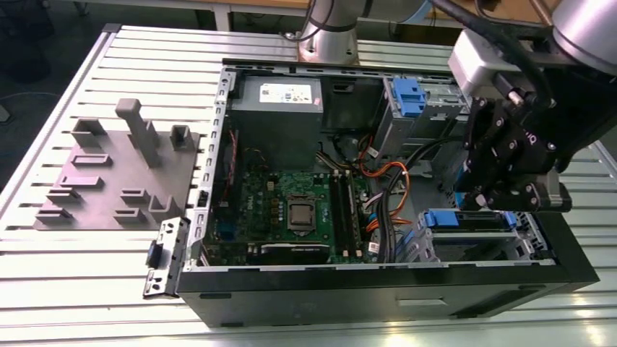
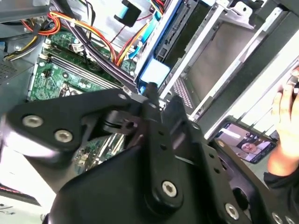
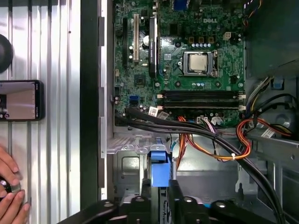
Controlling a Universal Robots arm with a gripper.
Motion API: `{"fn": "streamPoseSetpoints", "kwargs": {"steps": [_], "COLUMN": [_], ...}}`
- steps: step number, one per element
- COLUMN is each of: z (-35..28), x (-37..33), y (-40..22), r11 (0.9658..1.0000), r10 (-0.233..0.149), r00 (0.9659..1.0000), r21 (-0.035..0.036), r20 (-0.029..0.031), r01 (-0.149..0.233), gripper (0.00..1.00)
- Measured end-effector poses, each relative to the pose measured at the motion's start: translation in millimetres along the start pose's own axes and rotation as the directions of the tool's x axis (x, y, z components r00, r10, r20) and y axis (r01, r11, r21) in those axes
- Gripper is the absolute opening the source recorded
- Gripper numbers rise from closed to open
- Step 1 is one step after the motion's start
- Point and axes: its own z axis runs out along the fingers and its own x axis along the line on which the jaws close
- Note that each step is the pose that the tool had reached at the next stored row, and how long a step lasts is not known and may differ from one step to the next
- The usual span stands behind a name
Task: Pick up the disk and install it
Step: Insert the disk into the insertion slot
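The disk stands edge-on, its blue tab and rail poking out between my fingers at the mouth of a grey metal drive cage. In the second wrist view its blue rail runs away from the fingertips into the cage. My black gripper is closing on the disk's blue end. In the exterior view the gripper hangs over the front right corner of the open computer case, just above a blue-fronted bay.
Inside the case are the motherboard, a grey power-supply box, orange and black cables and a blue latch on a cage. A grey fixture plate lies at the exterior view's left. A phone and a person's hand are beside the case.
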Motion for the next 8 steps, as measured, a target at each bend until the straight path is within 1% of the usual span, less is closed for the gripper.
{"fn": "streamPoseSetpoints", "kwargs": {"steps": [2, 3, 5, 8], "z": [3.6, 5.4, 9.0, 14.6], "x": [0.0, 0.0, 0.0, -0.1], "y": [0.0, -0.1, -0.1, -0.2], "r11": [1.0000, 1.0000, 1.0000, 1.0000], "r10": [0.000, 0.000, 0.000, 0.000], "r00": [1.0000, 1.0000, 1.0000, 1.0000], "r21": [0.0000, 0.0000, 0.0000, 0.0001], "r20": [0.0001, 0.0000, -0.0001, 0.0001], "r01": [0.000, 0.000, 0.000, 0.000], "gripper": [0.24, 0.24, 0.12, 0.11]}}
